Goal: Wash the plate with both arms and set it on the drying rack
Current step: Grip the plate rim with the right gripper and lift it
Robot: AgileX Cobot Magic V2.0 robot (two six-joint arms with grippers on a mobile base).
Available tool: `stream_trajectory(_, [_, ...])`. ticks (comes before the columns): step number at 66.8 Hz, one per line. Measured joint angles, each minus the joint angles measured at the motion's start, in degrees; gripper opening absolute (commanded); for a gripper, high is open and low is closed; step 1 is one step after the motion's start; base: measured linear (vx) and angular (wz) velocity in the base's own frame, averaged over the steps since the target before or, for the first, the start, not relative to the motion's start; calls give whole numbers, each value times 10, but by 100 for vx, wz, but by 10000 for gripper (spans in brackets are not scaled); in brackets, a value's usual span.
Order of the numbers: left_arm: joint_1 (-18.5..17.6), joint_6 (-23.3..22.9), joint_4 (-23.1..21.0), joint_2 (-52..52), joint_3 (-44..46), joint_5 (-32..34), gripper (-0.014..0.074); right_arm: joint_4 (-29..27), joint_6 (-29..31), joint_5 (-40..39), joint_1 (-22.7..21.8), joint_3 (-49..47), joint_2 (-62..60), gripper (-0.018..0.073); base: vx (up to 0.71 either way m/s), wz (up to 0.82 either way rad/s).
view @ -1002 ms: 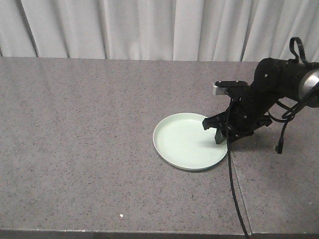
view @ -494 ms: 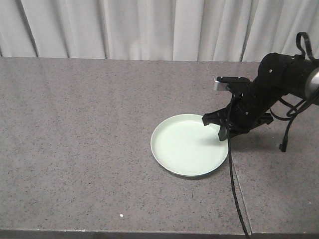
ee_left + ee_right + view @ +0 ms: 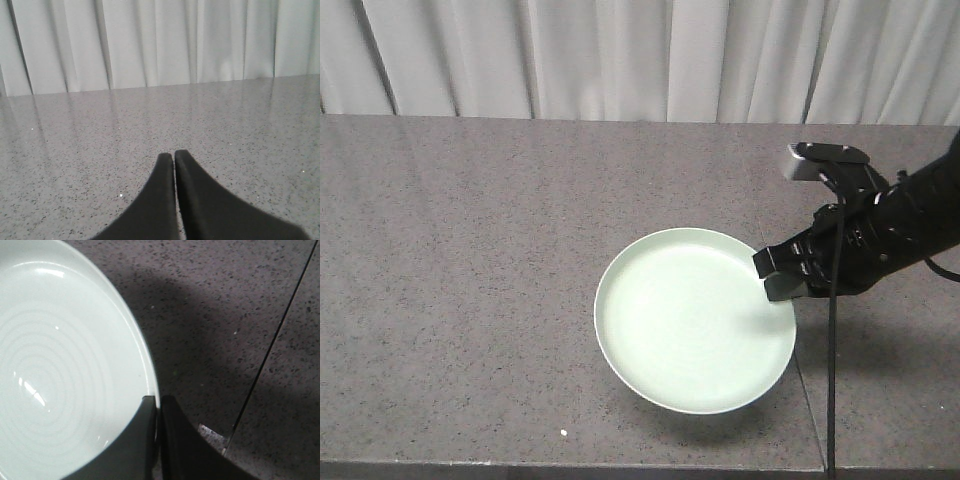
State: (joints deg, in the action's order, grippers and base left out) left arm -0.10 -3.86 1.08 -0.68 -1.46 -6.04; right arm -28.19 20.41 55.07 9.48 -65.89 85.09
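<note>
One plate [image 3: 692, 325], pale green, round; its shallow well holds only bare glaze with faint concentric rings, clearest in the right wrist view; it sits right of centre over the grey speckled tabletop [image 3: 470, 250], toward the near edge; the dark shadow under its near side and beside its rim suggests it is held off the surface, slightly tilted, but contact underneath can't be confirmed; right end effector [image 3: 780, 276] is clamped on the plate's right rim, one finger inside the rim and one outside, pinched tight on the edge; left end effector [image 3: 174, 159] is closed with nothing in it, tips touching, low over the tabletop and pointing at the curtain [image 3: 150, 45]; counts: one plate, one arm [image 3: 900, 225] in the front view (the right one, coming in from the picture's right edge), two end effectors across the wrist views with two fingers each, one grey module [image 3: 825, 160] on top of that arm, one black cable [image 3: 832, 380] hanging from it to the bottom of the picture, one seam [image 3: 272, 352] in the tabletop just right of the plate.
</note>
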Motion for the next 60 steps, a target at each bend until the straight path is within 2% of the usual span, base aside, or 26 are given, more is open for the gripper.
stream_trajectory(33, [0,0,0,0,0,0,-6,-48,17,31,0,173,-214,-4,0,0])
stream_trajectory(60, [0,0,0,0,0,0,-6,-47,17,35,0,186,-288,-4,0,0])
